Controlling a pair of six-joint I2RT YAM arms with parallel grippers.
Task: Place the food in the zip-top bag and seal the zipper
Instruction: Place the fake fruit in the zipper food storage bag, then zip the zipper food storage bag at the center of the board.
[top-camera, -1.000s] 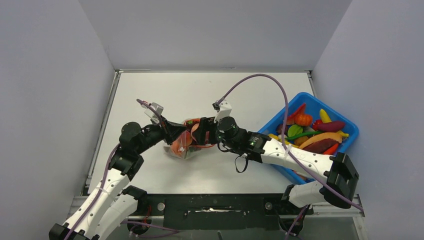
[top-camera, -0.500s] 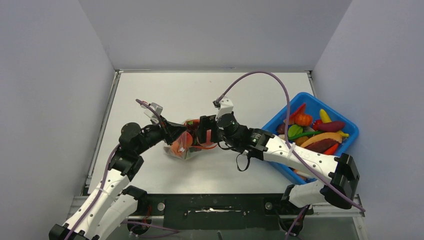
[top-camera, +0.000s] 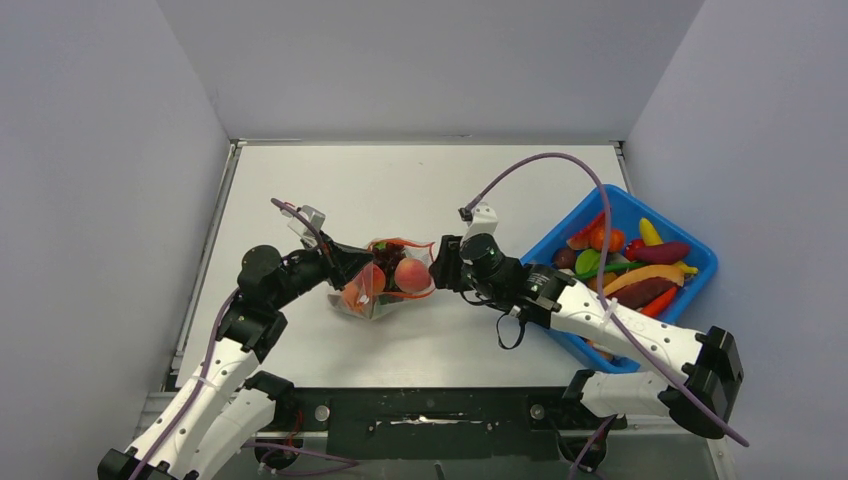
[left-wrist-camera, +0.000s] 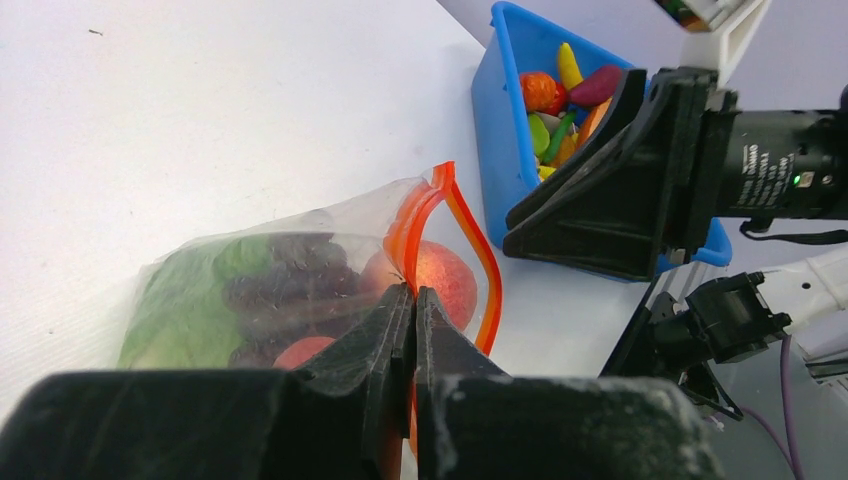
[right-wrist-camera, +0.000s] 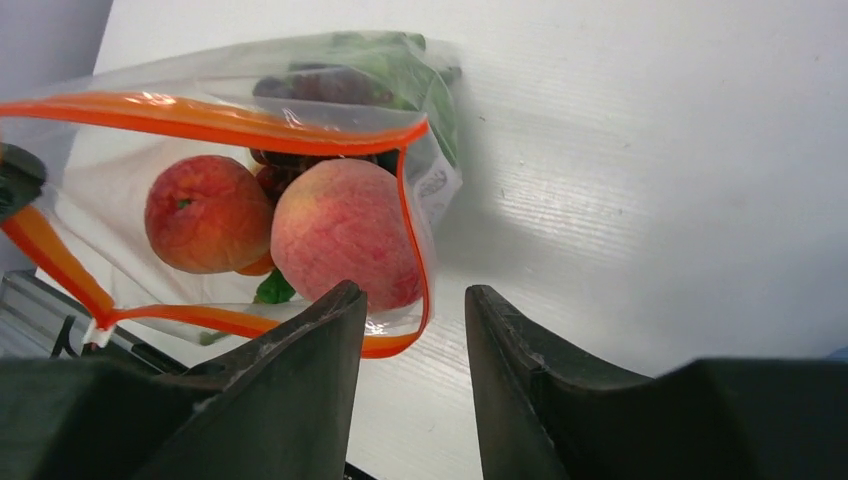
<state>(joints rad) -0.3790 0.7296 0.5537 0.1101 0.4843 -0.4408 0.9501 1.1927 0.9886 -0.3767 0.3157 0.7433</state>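
Withdrawn from the bag mouth since the earlier frames, the right gripper (top-camera: 441, 266) now sits just short of the zip-top bag (top-camera: 385, 290), on the side toward the blue bin (top-camera: 708, 262). Its jaws stand apart with nothing between them. Directly ahead of its fingertips (right-wrist-camera: 330, 320) the zipper (right-wrist-camera: 210, 122) forms an open loop. A pink-orange round piece (right-wrist-camera: 345, 235) lies just inside the mouth, nearest this gripper. A second round piece (right-wrist-camera: 205, 215) lies beside it. Dark grapes (right-wrist-camera: 310, 85) and a green lettuce leaf (right-wrist-camera: 400, 65) fill the end of the bag farthest from the gripper. The left gripper (left-wrist-camera: 412, 297) is pressed together on the zipper at the side of the mouth opposite the right gripper, pinching the strip between its fingers. The bag rests on the white table (top-camera: 400, 190), between the two grippers. Loose toy pieces (top-camera: 640, 272) lie in the bin, behind the right gripper.
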